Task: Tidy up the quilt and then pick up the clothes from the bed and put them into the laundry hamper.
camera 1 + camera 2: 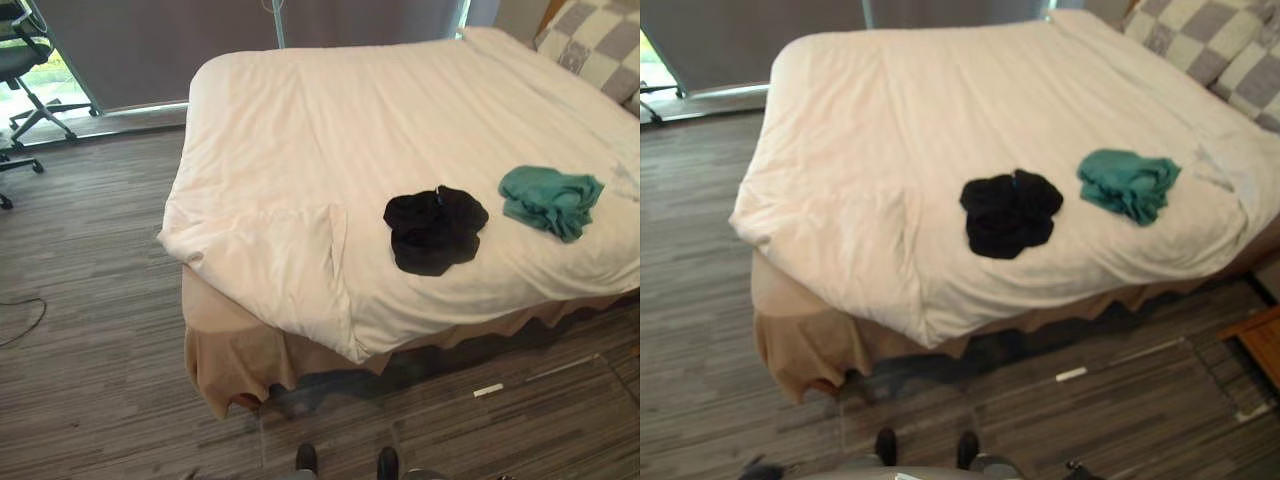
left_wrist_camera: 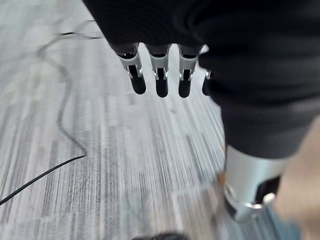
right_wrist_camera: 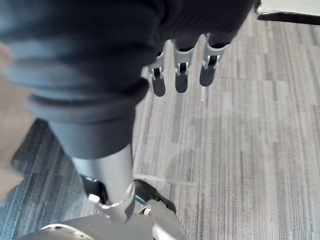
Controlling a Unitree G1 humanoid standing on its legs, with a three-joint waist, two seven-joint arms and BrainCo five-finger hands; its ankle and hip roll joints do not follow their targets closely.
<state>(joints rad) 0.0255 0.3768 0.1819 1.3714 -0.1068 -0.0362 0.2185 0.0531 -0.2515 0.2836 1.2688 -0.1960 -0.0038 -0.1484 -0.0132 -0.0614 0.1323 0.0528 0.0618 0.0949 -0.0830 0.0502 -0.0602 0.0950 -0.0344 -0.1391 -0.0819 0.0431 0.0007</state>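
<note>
A white quilt [image 1: 300,140] covers the bed, with its near corner [image 1: 270,250] rumpled and hanging over the foot end. A black garment [image 1: 435,228] lies bunched on the quilt near the bed's front edge. A teal garment [image 1: 550,200] lies crumpled just to its right. My left hand [image 2: 161,82] hangs over the wood floor, fingers straight and holding nothing. My right hand [image 3: 181,75] hangs the same way over the floor, open and holding nothing. Both hands are away from the bed.
Grey checked pillows [image 1: 600,40] lie at the bed's far right. A tan bed skirt [image 1: 230,350] shows under the quilt. An office chair [image 1: 25,60] stands far left by the window. A wooden bedside unit [image 1: 1260,340] sits at the right. A small white strip [image 1: 488,390] lies on the floor.
</note>
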